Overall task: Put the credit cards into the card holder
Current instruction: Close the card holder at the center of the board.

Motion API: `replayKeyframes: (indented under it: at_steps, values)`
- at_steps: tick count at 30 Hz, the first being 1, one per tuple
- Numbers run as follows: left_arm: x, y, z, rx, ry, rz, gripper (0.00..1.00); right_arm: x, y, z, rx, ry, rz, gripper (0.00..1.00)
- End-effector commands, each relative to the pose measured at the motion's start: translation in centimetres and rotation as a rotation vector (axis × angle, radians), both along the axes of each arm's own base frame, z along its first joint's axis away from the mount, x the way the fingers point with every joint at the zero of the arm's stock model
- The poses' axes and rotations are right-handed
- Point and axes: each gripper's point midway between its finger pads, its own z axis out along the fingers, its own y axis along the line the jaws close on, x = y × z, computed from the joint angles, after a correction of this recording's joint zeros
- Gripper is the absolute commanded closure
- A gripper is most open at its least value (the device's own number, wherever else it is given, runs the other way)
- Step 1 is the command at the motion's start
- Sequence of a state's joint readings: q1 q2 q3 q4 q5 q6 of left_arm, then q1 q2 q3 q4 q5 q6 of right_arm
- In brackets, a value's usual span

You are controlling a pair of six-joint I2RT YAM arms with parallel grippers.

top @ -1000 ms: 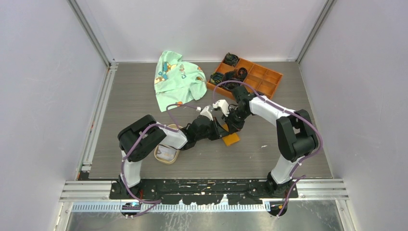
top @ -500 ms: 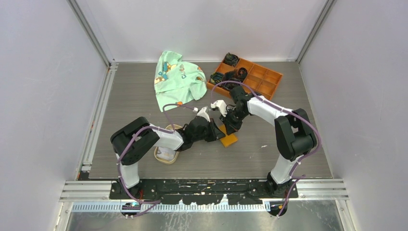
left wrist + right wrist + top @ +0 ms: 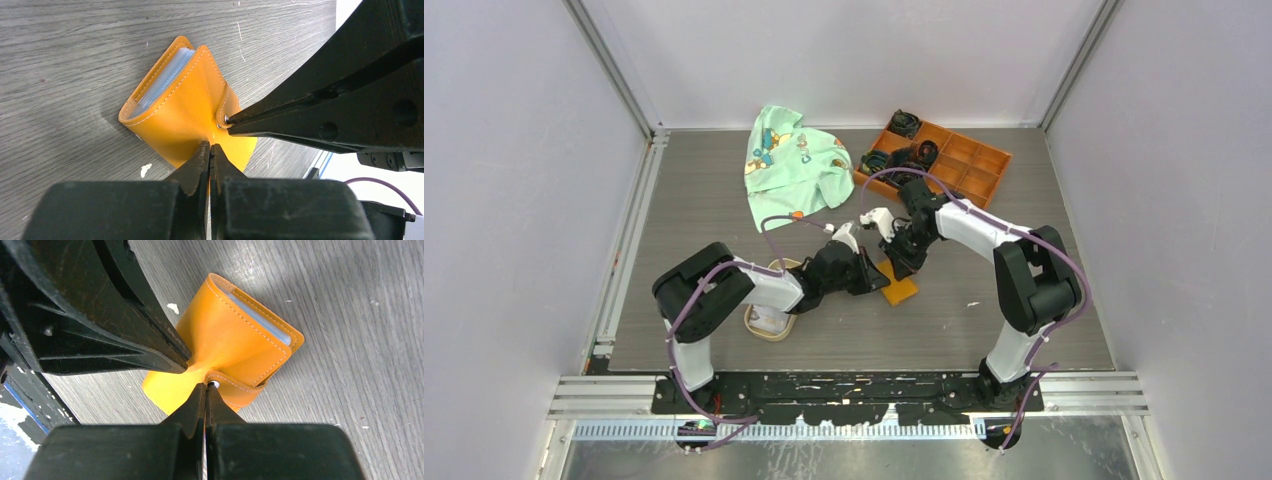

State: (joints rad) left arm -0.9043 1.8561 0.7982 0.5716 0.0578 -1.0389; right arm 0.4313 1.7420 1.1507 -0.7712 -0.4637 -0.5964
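Observation:
The card holder [image 3: 903,291] is a small orange wallet lying on the table, with pale blue slots showing at its open edge [image 3: 165,80]. My left gripper [image 3: 209,146] is shut, pinching the wallet's orange cover, which creases toward its tips. My right gripper [image 3: 206,386] is shut on the snap-button strap [image 3: 235,385] from the opposite side. In the top view the left gripper [image 3: 876,273] and right gripper [image 3: 895,266] meet over the wallet. Pale credit cards [image 3: 769,319] lie in the tan dish, partly hidden by the left arm.
A tan oval dish [image 3: 754,327] sits under the left arm. A green printed cloth [image 3: 789,160] lies at the back. An orange compartmented tray [image 3: 969,160] with dark items stands at the back right. A white speck [image 3: 145,170] lies beside the wallet.
Both grippers and the wallet have shifted slightly left since a second ago. Almost nothing has moved in the last half second.

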Motion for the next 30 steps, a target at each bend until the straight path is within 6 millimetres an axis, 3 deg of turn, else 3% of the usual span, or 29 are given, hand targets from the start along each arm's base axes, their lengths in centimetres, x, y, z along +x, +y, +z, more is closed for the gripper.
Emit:
replayKeyframes:
  at_steps: [1, 26, 30]
  values:
    - [-0.3, 3.1, -5.3, 0.156, 0.058, 0.033, 1.00, -0.1, 0.2, -2.5, -0.074, 0.003, 0.029, 0.99]
    - [-0.5, 3.8, -5.9, 0.144, 0.054, 0.046, 1.00, -1.2, 0.4, -5.6, -0.270, 0.021, 0.062, 0.99]
    - [-0.4, 3.8, -5.4, 0.132, 0.042, 0.046, 1.00, -1.7, 1.0, -5.3, -0.248, 0.039, 0.079, 0.98]
